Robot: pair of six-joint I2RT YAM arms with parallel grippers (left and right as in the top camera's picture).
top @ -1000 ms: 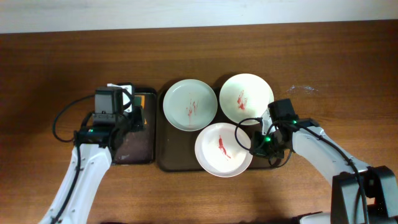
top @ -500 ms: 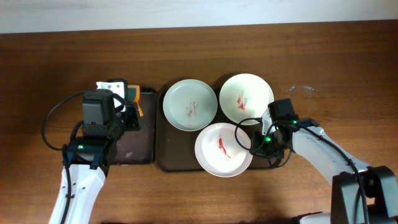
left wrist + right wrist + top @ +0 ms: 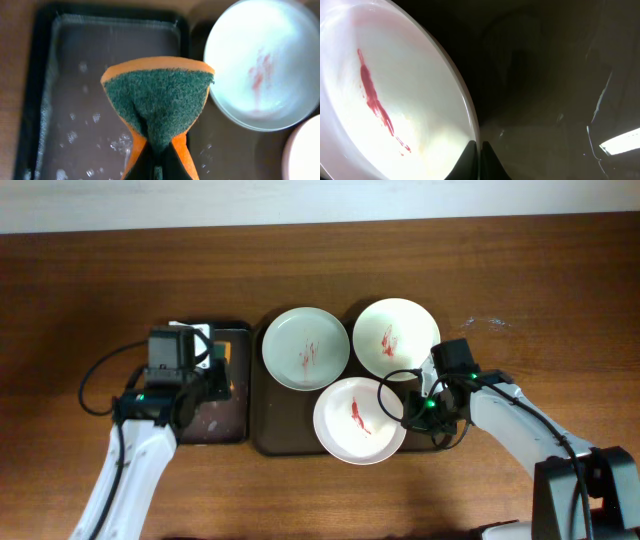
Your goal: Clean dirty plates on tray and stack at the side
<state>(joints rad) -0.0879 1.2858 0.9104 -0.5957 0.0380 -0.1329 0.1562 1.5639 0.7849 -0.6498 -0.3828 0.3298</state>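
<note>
Right tool (image 3: 476, 149) clamps front plate (image 3: 395, 100) rim (red-smeared); left tool (image 3: 157, 164) grips sponge (image 3: 157, 97).

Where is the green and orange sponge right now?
In the left wrist view, the sponge is pinched in the left gripper, over the small black tray, just left of the nearest red-smeared plate.

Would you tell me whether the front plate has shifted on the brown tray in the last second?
No. The front plate overhangs the near rim of the brown tray exactly as it did before.
</note>
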